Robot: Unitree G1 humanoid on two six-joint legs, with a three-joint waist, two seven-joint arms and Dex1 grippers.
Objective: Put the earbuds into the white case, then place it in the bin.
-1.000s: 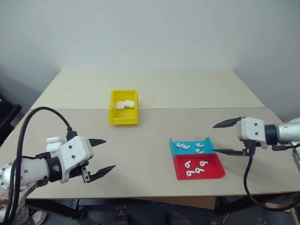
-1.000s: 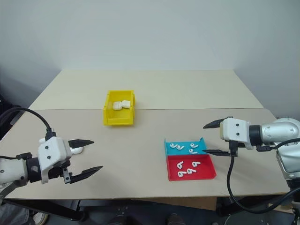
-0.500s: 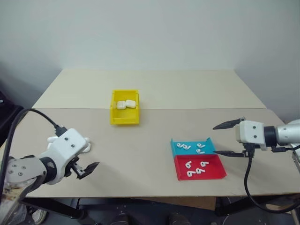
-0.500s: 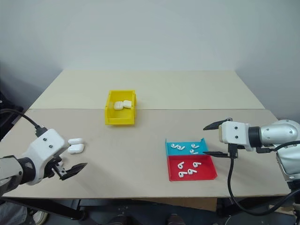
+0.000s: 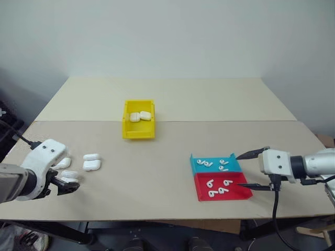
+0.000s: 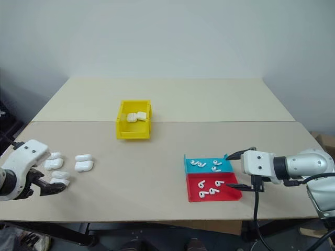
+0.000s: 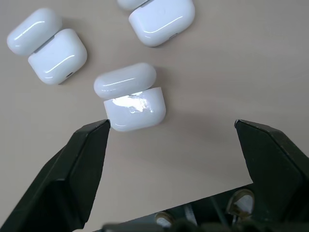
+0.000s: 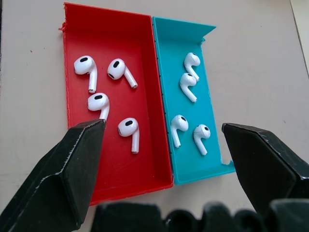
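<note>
— Earbuds [image 8: 128, 133]: where, and what are the grippers doing?
— Right gripper [image 6: 236, 170] spread wide over the red tray [image 8: 77, 159] and blue tray [image 8: 212, 159] near the table's [image 5: 172, 157] front right. Left gripper [image 7: 174, 159] spread above an open white case [image 7: 130, 99], front left; yellow bin [image 5: 138, 133] mid-table.

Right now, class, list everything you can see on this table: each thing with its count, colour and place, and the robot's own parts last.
Table: one, beige, under everything.
Bin: one, yellow, centre-left, holding two white cases.
White cases on the table: three, at the table's left, by the left gripper.
Blue tray: one, right of centre, four white earbuds.
Red tray: one, touching the blue tray's near side, four white earbuds.
Left gripper: black, open over a case.
Right gripper: black, open above the trays.
</note>
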